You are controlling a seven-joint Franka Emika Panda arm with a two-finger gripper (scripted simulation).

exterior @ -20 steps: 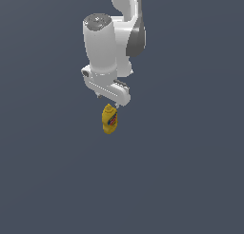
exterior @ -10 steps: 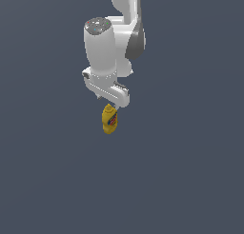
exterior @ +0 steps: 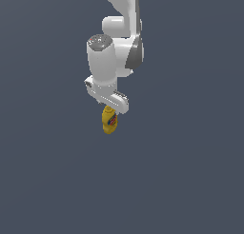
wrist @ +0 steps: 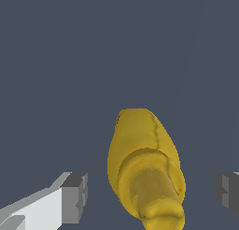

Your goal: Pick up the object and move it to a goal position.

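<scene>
The small yellow squeeze bottle (exterior: pixel 109 121) with a red-blue label stands below the white arm's hand in the exterior view. In the wrist view the bottle (wrist: pixel 140 149) points its yellow cap toward the camera. My gripper (wrist: pixel 149 191) is open, with one fingertip (wrist: pixel 74 196) on each side of the bottle and a clear gap between each pad and the bottle. In the exterior view the gripper (exterior: pixel 110 113) sits over the bottle's top, and its fingers are mostly hidden by the hand.
A plain dark grey-blue surface (exterior: pixel 190 180) fills the view all around. No other object shows.
The arm's hand has come down toward the bottle. The bottle has stayed where it was.
</scene>
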